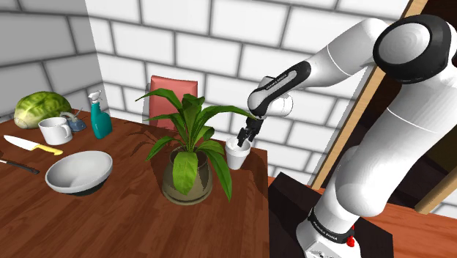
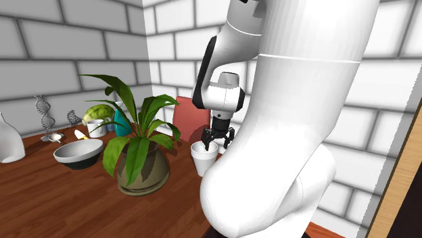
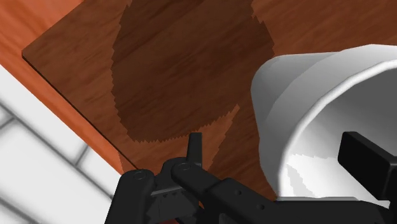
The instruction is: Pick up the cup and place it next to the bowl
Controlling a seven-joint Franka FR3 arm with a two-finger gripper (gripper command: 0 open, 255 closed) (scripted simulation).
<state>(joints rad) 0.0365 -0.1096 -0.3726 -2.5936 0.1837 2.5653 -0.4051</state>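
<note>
Hand (image 1: 246,138) at the white cup (image 1: 238,156), fingers spread. In the wrist view one finger (image 3: 368,164) is down inside the cup's mouth. The other finger is outside the wall, with a strip of counter showing between it and the cup (so it straddles the rim without pinching it). The cup stands upright on the wooden counter (image 1: 124,220), near the counter's edge on the shoulder view's right.

Cup position: just beside the potted plant (image 1: 187,165), on the shoulder view's right of it, with long green leaves reaching towards the rim. The bowl (image 1: 79,173), pale inside and dark outside, sits well apart at the shoulder view's left. The plant is between the bowl and the cup.

Other items, beyond the bowl at the shoulder view's left:
- white mug (image 1: 55,130)
- teal spray bottle (image 1: 100,121)
- green cabbage (image 1: 40,108)
- yellow-handled knife (image 1: 29,144)

A pink chair (image 1: 174,89) back shows behind the plant, against the white brick wall. The second exterior view shows a white vase (image 2: 7,143) at its left edge and a wire spiral ornament (image 2: 46,116) near it.
</note>
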